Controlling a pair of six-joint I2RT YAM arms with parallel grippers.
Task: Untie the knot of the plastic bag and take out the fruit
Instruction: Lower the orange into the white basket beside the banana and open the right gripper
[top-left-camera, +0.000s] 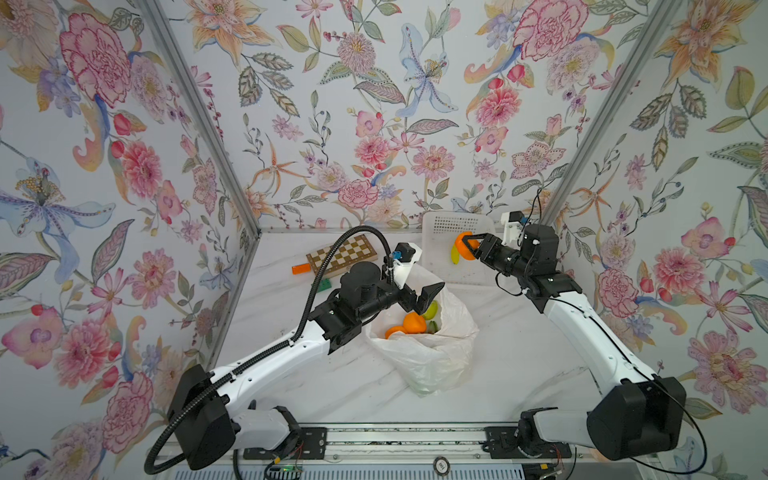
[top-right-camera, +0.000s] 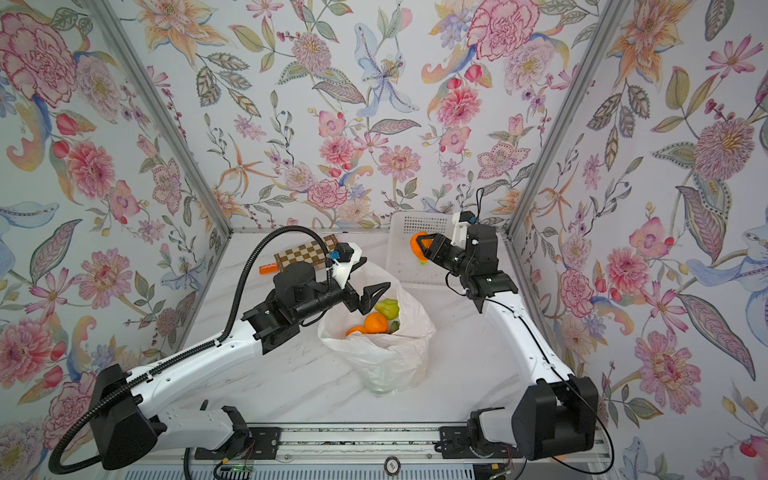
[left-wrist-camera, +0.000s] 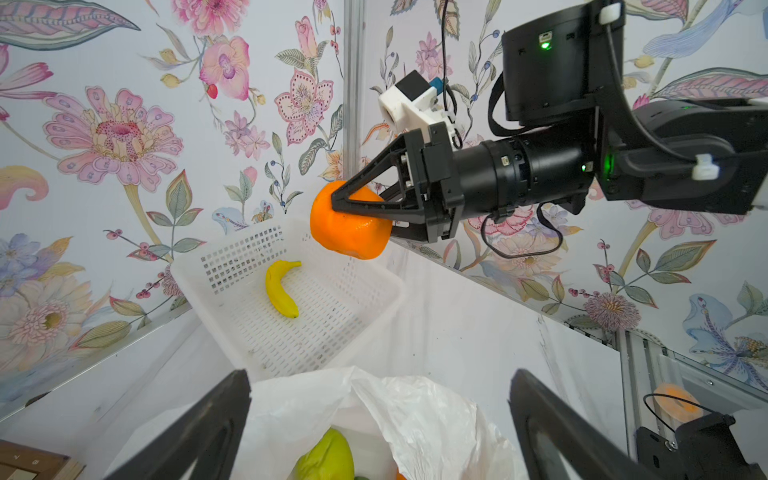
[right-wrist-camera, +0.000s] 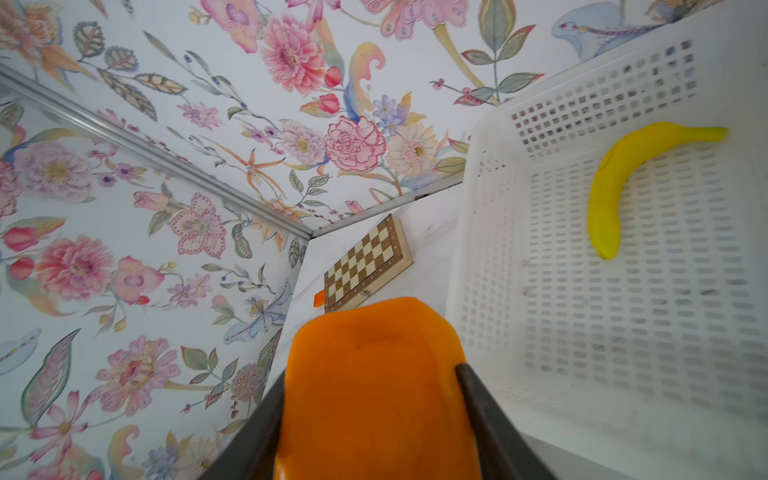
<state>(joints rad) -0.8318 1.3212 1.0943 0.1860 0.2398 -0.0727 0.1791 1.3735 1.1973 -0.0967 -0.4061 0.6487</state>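
Now, with the glossy round orange (left-wrist-camera: 353, 239) out of the bag and hanging over the near rim of the rigid white perforated basket (left-wrist-camera: 237, 266), carry it a little further in, over bare mesh beside the curved yellow banana (left-wrist-camera: 279, 291) rather than on top of it. Lower well inside the walls before letting go, so as not to bounce a round piece back out. Release gently, close to the mesh, then lift straight up and clear.

Grips that orange in the right claw (top-left-camera: 464, 245), roughly half open, pressed on opposite sides and touching nothing else. Has the left claw (left-wrist-camera: 379, 376) spread wide and empty, poised just above the open mouth of the thin, crinkly, translucent white plastic bag (top-left-camera: 432, 357). Seems to touch neither film nor fruit, though hard to say for certain. Probably best to send that one down for the next piece slowly, without snagging the film.

Leaves two more oranges (top-left-camera: 413, 322) and a pale green fruit (top-right-camera: 387, 308) in the bag, plus a darker green piece at the edge. Shows no knot at the mouth, so judged undone already. Finds the bag slumped on the pale marbled worktop (top-left-camera: 332, 382) between both arms, with the basket just beyond, toward the far right corner.
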